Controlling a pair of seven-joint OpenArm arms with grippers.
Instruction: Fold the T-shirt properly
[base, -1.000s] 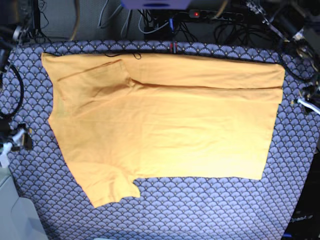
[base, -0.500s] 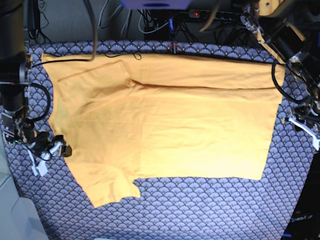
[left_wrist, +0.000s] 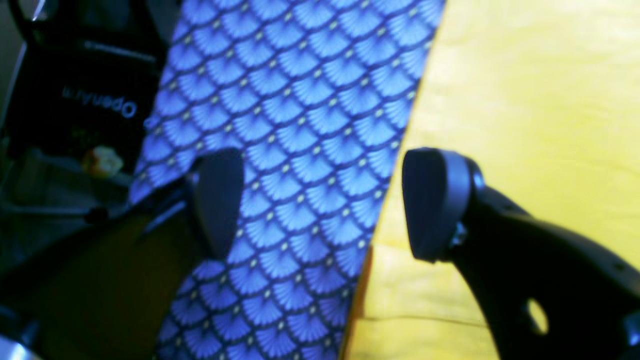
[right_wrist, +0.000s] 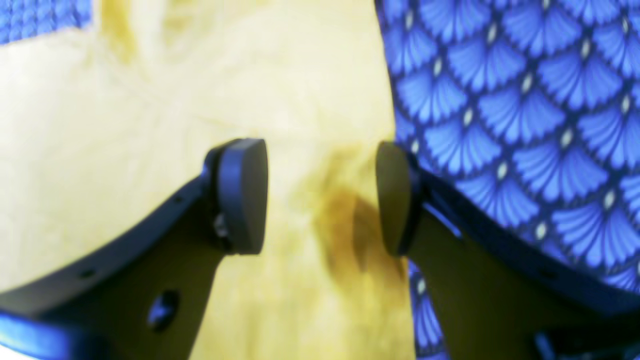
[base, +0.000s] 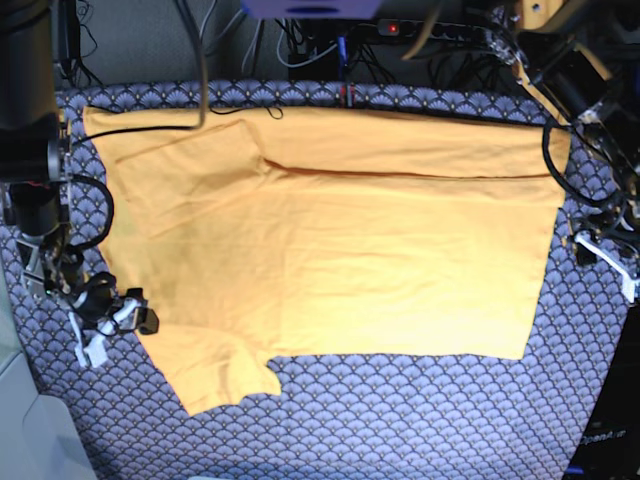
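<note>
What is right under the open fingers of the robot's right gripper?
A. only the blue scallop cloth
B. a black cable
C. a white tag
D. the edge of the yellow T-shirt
D: in the right wrist view the right gripper stands open over the yellow T-shirt, right where its edge meets the blue scallop-patterned cloth.

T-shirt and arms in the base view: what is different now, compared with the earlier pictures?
The right end effector came in from the side to the T-shirt edge by its lower sleeve. The left end effector moved in a little beside the hem. Both are open and nothing was taken hold of. The T-shirt lies as before on the patterned cloth.
</note>
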